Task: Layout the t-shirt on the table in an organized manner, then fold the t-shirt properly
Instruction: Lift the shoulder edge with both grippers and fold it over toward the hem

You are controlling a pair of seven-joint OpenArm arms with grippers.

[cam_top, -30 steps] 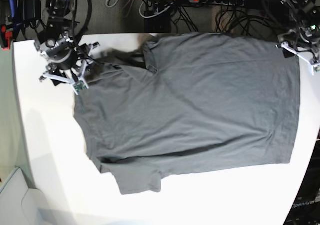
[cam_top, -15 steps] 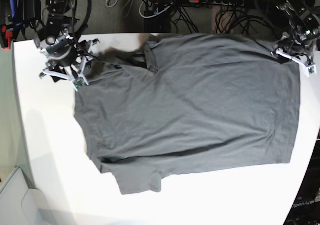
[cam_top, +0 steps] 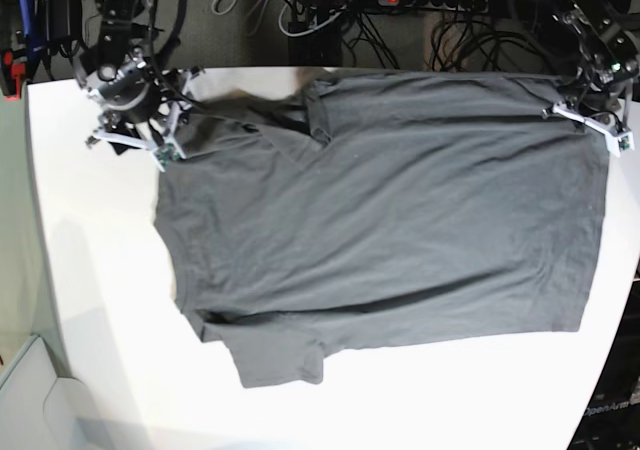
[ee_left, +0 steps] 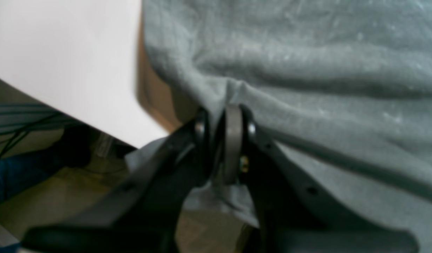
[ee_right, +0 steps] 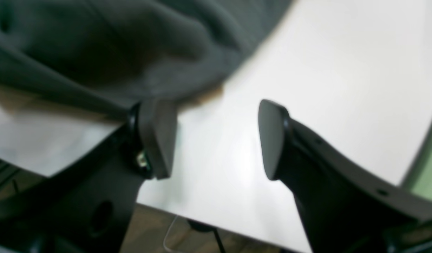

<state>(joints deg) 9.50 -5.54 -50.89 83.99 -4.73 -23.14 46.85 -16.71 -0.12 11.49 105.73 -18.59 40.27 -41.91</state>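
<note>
Cloth of the t-shirt [ee_left: 307, 70] is pinched at its hem corner by the left gripper [ee_left: 223, 140], apparently for straightening, while the right gripper [ee_right: 216, 137] gapes wide over the bench [ee_right: 325, 88] at the shirt's nine-o'clock end.

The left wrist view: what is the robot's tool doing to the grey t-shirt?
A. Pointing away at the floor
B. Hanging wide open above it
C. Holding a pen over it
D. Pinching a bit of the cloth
D. In the left wrist view the left tool has its two pads squeezed together with a bunched fold of the t-shirt caught between them, right by the edge of the white table.
</note>
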